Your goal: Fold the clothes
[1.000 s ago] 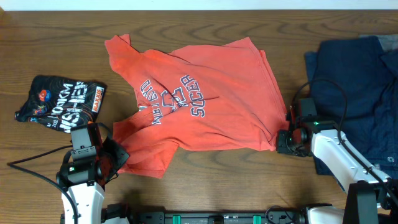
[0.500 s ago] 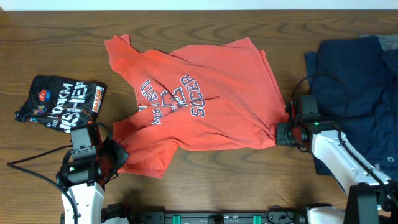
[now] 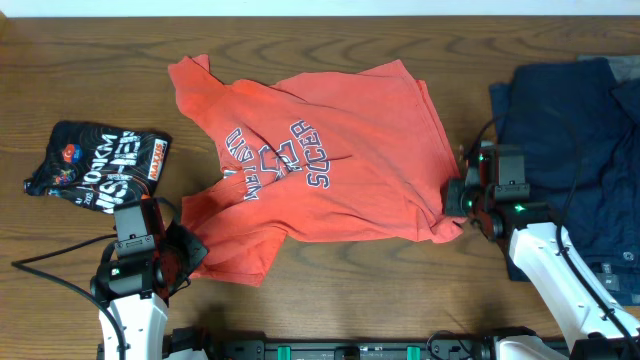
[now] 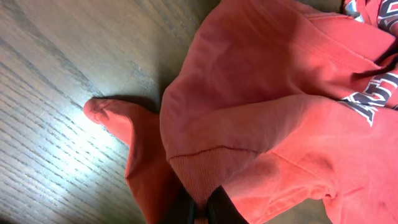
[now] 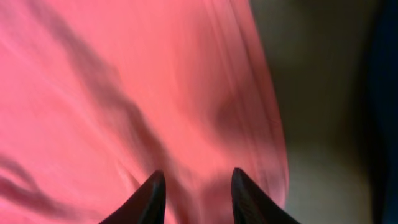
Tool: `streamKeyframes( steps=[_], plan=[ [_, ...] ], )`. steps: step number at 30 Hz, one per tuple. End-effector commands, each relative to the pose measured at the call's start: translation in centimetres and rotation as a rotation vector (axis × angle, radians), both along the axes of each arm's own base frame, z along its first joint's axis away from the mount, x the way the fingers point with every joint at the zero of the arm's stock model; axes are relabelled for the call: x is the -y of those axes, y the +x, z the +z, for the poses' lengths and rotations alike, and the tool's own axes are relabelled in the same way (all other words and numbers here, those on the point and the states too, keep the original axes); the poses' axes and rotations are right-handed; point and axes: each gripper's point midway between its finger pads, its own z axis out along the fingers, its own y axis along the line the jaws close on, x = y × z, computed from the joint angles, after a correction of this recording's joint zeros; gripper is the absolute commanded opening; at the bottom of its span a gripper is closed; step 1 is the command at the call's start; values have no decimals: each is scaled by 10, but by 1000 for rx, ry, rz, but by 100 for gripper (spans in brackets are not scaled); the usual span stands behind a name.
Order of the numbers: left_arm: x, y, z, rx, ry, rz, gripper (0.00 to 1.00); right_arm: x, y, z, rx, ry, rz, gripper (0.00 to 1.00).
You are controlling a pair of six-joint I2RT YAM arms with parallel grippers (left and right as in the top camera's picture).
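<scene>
Here, left gripper (image 4: 203,214) pinches the T-shirt (image 3: 340,175); right gripper (image 5: 197,179) parted over its edge.

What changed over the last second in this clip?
The right gripper moved along the coral-red T-shirt's right edge, away from the robot's base, and up above the cloth, jaws apart. The left gripper stayed shut on the T-shirt's near-left corner. The T-shirt, black printed shirt and navy garments lie much as before.
</scene>
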Motion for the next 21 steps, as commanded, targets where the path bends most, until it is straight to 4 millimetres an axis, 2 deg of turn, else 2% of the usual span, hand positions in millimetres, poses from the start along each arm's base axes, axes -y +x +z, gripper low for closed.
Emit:
streamKeyframes(
  steps=[1,3,5,9,14,17,21],
  plan=[
    [-4,1,3,3,20,-4,6,16,-24,-10,-108,-68,-100,33],
    [-4,1,2,3,20,-4,6,35,-42,-15,-180,-136,-223,33],
    [-4,2,3,7,21,-3,6,44,-62,-17,-250,-141,-353,34],
    [-4,2,3,9,22,-3,6,40,-85,-17,-342,-26,-623,33],
    [-4,2,3,9,22,-3,7,6,-73,-14,-365,192,-640,32],
    [-4,2,3,9,22,-3,6,8,-68,-13,-350,212,-708,31],
    [-4,2,3,9,22,-3,6,9,-62,-16,-318,218,-715,32]
  ],
)
